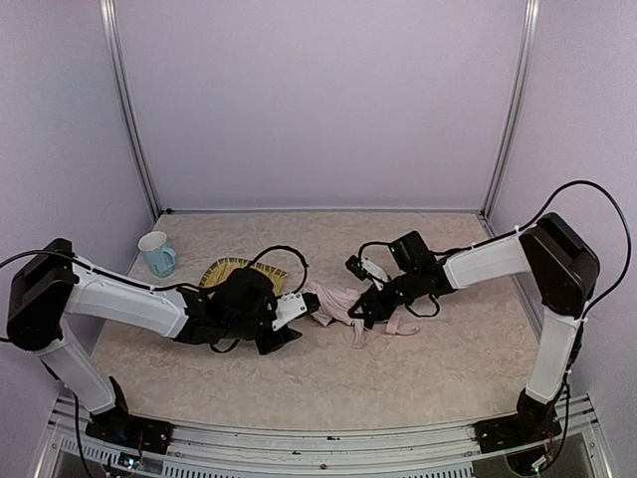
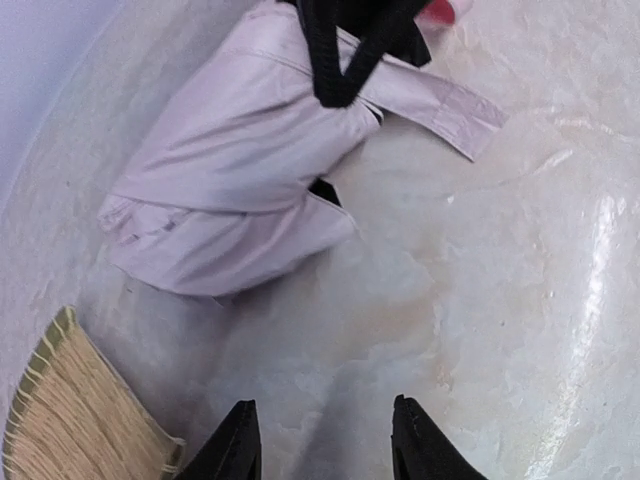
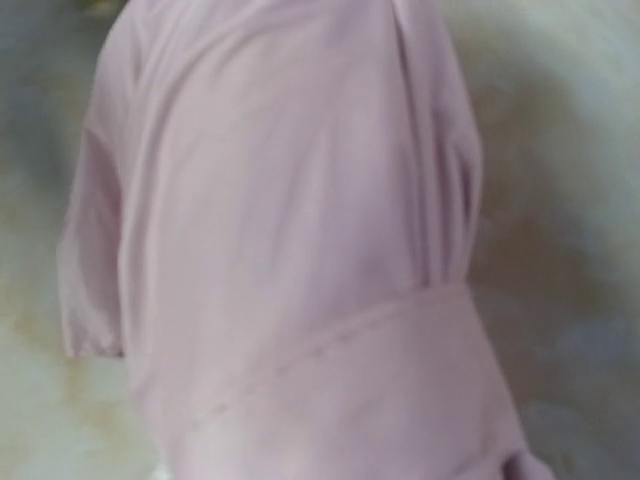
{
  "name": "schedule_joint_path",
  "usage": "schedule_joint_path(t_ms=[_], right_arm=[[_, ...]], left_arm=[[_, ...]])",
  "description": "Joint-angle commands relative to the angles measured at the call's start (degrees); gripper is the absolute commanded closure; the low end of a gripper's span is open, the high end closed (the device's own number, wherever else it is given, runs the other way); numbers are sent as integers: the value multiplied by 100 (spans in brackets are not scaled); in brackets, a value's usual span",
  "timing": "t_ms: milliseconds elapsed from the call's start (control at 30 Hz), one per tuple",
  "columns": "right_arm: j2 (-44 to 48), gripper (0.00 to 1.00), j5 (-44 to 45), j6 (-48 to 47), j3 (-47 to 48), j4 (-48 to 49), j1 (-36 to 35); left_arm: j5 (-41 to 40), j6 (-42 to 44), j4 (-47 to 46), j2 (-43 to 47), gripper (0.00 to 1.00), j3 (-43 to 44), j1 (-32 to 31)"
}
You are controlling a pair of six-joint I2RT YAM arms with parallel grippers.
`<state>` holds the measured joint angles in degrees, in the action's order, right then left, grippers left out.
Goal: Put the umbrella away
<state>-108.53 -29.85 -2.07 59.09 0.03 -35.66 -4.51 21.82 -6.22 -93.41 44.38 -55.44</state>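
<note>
My left gripper [image 2: 322, 408] hangs open, empty, near the tray [image 2: 70, 420]. The umbrella [image 2: 240, 190] lies crumpled on the table [image 1: 448, 378] between my arms. My right gripper [image 1: 364, 307] is at its fabric; whether clamped, I cannot tell. I should gather loose folds before lifting.

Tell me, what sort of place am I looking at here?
Likely a robot test booth: two white-and-black robot arms, left and right, bolted to a metal rail; plain lilac panel walls; a pale pink folded umbrella and light blue mug as props.
</note>
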Motion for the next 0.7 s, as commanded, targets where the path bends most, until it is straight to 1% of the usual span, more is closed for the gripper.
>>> schedule_joint_path(t_ms=[0,33,67,100,133,167,200,300,333,367,433,467,533,600,667], right_arm=[[602,100,-779,-831,117,-278,33],[555,100,-842,-973,179,-440,33],[482,100,-907,-1091,240,-605,33],[399,100,-976,-1192,282,-732,25],[334,100,-1056,-1291,319,-827,10],[292,100,-1138,-1377,334,-903,-5],[275,100,-1195,-1436,346,-931,-23],[271,100,-1029,-1673,350,-1057,-83],[261,100,-954,-1754,345,-1111,-100],[236,100,-900,-1833,334,-1138,-119],[179,100,-863,-1969,292,-1159,-157],[153,100,-894,-2025,257,-1141,-172],[152,100,-981,-2090,170,-1021,-186],[207,100,-1032,-2167,69,-927,-195],[230,100,-1015,-2309,16,-953,-218]], left_arm=[[681,234,-574,761,47,-17,169],[735,508,-843,951,38,-93,166],[786,829,-995,1047,19,-225,165],[819,1138,-1370,1086,4,-368,184],[869,1422,-1592,1039,2,-481,220],[968,1716,-1569,910,1,-460,258],[1113,1921,-1337,739,1,-336,290],[1399,2205,-492,175,1,251,314],[1414,2234,-458,-3,1,349,315],[1345,2232,-604,-155,1,356,326],[1495,2246,-913,-436,1,375,416],[1527,2131,-1081,-597,1,430,474],[1743,1792,-1072,-896,1,698,616],[2247,1337,-1093,-1079,1,855,749],[2639,954,-1459,-1213,1,792,836]])
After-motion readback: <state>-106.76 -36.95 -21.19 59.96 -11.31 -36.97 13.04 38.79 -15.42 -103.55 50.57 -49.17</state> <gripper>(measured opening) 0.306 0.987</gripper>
